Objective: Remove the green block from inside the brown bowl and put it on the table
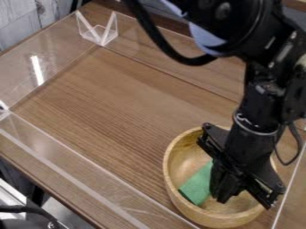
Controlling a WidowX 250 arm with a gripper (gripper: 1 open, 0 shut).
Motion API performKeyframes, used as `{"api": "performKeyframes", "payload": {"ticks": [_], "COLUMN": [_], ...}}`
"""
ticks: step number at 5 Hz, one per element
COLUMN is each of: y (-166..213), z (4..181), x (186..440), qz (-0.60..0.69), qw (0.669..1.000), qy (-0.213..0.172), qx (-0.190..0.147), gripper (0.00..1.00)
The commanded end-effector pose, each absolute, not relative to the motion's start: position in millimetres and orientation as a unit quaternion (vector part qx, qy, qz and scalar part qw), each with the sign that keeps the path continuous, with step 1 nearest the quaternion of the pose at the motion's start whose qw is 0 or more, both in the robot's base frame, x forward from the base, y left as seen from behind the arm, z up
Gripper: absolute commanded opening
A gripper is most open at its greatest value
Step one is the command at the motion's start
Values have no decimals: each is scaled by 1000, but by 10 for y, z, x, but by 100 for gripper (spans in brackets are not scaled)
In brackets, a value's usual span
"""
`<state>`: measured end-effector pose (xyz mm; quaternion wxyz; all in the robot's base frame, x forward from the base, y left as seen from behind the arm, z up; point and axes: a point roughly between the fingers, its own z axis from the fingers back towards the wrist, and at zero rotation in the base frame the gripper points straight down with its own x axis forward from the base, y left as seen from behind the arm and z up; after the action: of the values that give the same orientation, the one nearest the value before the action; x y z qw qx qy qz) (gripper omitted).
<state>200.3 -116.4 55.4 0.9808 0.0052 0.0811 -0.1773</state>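
The brown bowl (183, 152) sits at the table's (120, 98) near right corner. Inside it lies the green block (198, 185), its near left end showing and the rest tucked under the gripper. My black gripper (231, 188) points straight down into the bowl, and its fingers (224, 186) have come together on the block's far end. The block still rests on the bowl's floor. The fingertips themselves are partly hidden by the gripper body.
Low clear acrylic walls (48, 143) run along the table's left and near edges. A small clear acrylic stand (96, 29) sits at the far left. Open wood-grain surface stretches left of the bowl.
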Motion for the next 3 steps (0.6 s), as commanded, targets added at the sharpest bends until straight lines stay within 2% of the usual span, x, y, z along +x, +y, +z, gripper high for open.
{"api": "performKeyframes", "payload": {"ticks": [1, 3], "y": [-1189, -1163], "z": [790, 1025], "x": [2092, 2122], "qz": [-168, -151], "qw": [984, 987], "qy": [56, 58], "qx": [-7, -9], "gripper": [0, 0]}}
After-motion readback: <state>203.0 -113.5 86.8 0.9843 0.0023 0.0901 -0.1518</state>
